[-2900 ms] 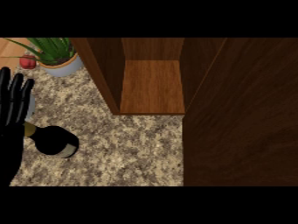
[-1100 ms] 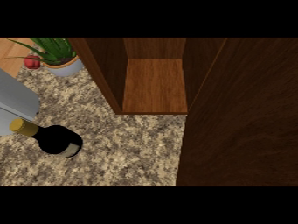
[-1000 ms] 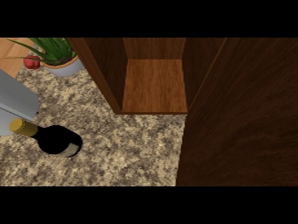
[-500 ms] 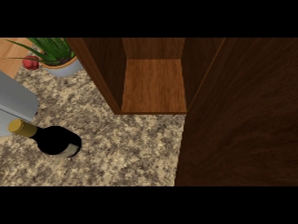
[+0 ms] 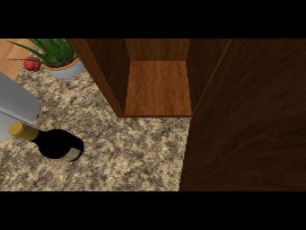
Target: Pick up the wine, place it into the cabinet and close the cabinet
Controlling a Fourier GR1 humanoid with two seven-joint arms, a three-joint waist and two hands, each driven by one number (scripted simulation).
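Looking down, we are seeing the wine point(image 5: 57, 143) standing upright on the counter point(image 5: 135, 152), left of the open cabinet point(image 5: 156, 87). Glass, probably heavy and slippery; we are judging the body safer than the neck. No fingers are showing, only a grey appliance point(image 5: 3, 103).

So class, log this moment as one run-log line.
dark gold-capped wine bottle: standing on counter | wooden cabinet: open | grey appliance: beside bottle | hands: unseen
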